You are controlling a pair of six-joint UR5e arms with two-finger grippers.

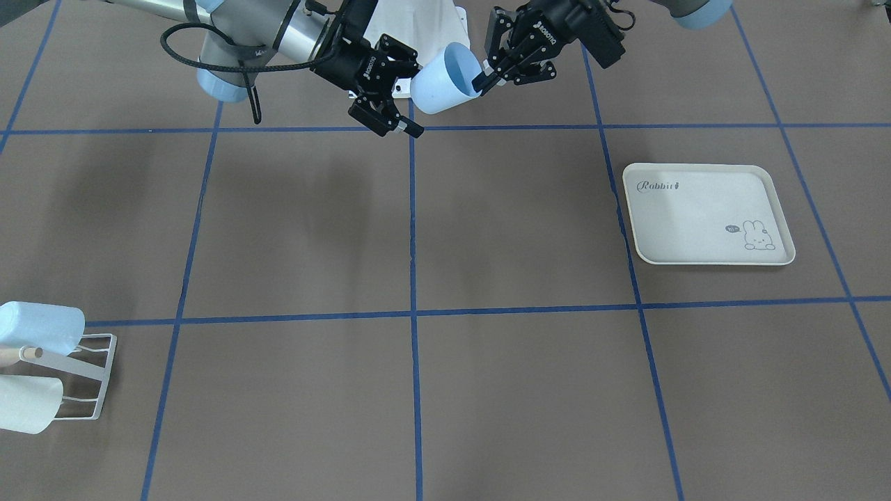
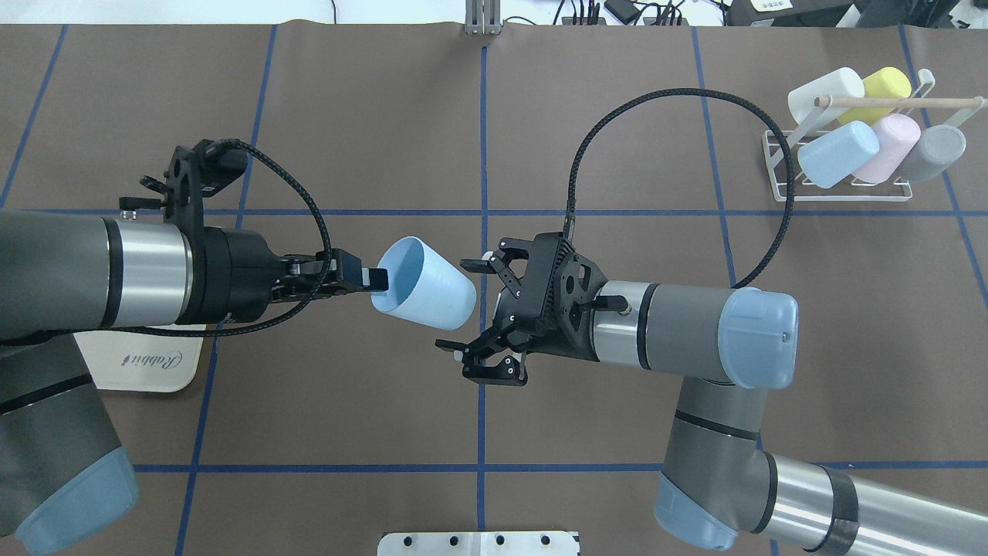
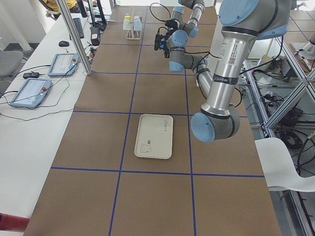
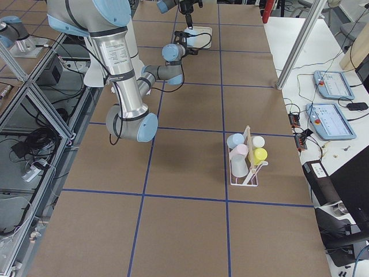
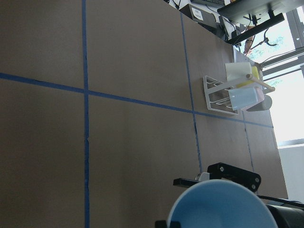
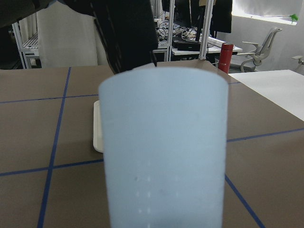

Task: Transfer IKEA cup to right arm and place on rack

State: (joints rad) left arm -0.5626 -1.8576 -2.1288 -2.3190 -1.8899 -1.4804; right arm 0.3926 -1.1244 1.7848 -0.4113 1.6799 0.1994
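Observation:
The IKEA cup [image 2: 428,287], light blue, hangs sideways in mid-air over the table's middle. My left gripper [image 2: 369,279] is shut on its rim, one finger inside the mouth. The cup's base points at my right gripper [image 2: 468,313], which is open, its fingers spread just beyond the base and not touching it. From the front, the cup [image 1: 440,87] sits between the left gripper [image 1: 485,78] and the open right gripper [image 1: 409,94]. The right wrist view is filled by the cup [image 6: 166,142]. The white wire rack [image 2: 849,199] stands at the far right.
Several cups in white, yellow, blue, pink and grey lie on the rack's prongs under its wooden dowel [image 2: 895,101]. A cream tray [image 1: 706,212] with a rabbit drawing lies on the left arm's side. Blue tape lines cross the brown table.

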